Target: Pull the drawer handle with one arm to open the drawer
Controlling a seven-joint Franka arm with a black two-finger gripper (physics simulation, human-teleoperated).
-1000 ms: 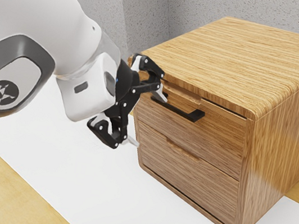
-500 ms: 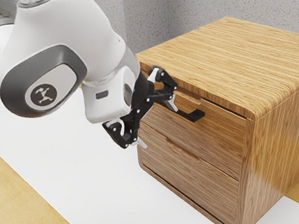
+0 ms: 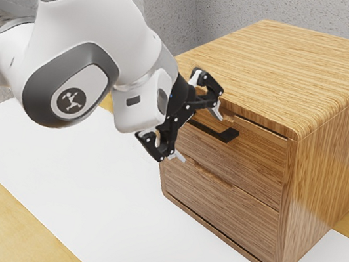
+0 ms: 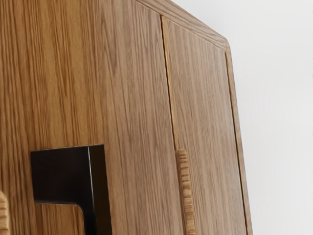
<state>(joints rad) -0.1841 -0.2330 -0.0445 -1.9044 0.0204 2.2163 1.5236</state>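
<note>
End effector (image 3: 188, 118) stood apart at drawer handle (image 3: 217, 132); it needed centring on the bar, a firm clamp, then a straight outward pull.

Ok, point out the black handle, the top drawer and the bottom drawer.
black handle (image 3: 217, 133): exterior view, on its bar.
top drawer (image 3: 253, 160): exterior view, on its front panel.
bottom drawer (image 3: 235, 210): exterior view, on its front panel.
</note>
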